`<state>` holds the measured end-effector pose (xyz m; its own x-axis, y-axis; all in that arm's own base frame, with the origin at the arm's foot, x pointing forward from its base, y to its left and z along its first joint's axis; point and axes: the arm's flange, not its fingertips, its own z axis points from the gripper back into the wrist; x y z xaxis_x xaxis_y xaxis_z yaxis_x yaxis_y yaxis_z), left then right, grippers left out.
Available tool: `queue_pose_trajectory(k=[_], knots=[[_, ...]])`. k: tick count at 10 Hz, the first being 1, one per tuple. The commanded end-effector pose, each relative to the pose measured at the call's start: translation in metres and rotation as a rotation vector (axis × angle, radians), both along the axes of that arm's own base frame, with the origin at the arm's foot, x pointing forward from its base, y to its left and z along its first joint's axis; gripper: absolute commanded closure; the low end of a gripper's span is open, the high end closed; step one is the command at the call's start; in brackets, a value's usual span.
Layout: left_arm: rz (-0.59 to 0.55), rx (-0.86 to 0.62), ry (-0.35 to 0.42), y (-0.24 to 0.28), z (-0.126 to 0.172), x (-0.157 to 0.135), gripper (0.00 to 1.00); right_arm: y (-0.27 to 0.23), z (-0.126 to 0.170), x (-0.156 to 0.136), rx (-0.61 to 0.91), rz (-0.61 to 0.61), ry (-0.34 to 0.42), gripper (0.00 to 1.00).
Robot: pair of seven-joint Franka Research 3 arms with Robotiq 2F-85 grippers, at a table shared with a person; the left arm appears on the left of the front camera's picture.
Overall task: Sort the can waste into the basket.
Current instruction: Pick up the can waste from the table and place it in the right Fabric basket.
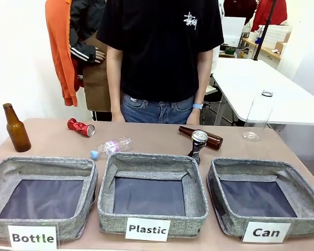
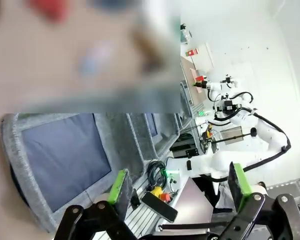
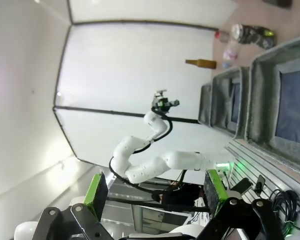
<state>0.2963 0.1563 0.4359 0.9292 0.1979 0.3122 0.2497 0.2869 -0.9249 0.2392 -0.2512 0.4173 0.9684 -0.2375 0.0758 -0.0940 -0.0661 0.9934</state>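
Tabletop [image 1: 47,142]: left fingers [image 2: 121,189], right fingers [image 3: 96,194] gape empty.

Looks like a robotics lab: a white work table [image 1: 261,86] behind the Can bin, cabling [image 2: 155,172] beside it, white partition walls [image 3: 140,65] farther off.

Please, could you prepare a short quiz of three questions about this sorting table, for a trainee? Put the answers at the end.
1. True or false: the red can lies inside the basket labelled "Can".
2. What lies just behind the dark can?
A) a brown glass bottle on its side
B) a clear plastic bottle
C) the red can
3. Fill in the gap: the left claw and the right claw are both ____, with nothing between the fingers.

Key: 1 false, it lies on the table at the far left; 2 A; 3 open.
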Motion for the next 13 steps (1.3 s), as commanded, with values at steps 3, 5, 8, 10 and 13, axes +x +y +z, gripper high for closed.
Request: queue_pose_trajectory(k=[3,5,8,10,13], knots=[[-0.004,0.001,-0.028,0.014,0.002,-0.008,0.0,0.003,0.005,-0.003,-0.003,0.026,-0.011,0.0],[-0.004,0.001,-0.028,0.014,0.002,-0.008,0.0,0.003,0.005,-0.003,-0.003,0.026,-0.011,0.0],[-0.018,0.079,-0.08,0.005,0.007,-0.016,0.0,0.003,0.005,-0.003,-0.003,0.026,-0.011,0.0],[-0.088,0.289,-0.062,-0.016,0.031,0.016,0.0,0.003,0.005,-0.003,-0.003,0.026,-0.011,0.0],[-0.113,0.551,-0.012,-0.076,0.07,0.078,0.0,0.003,0.005,-0.003,-0.003,0.026,-0.011,0.0]])
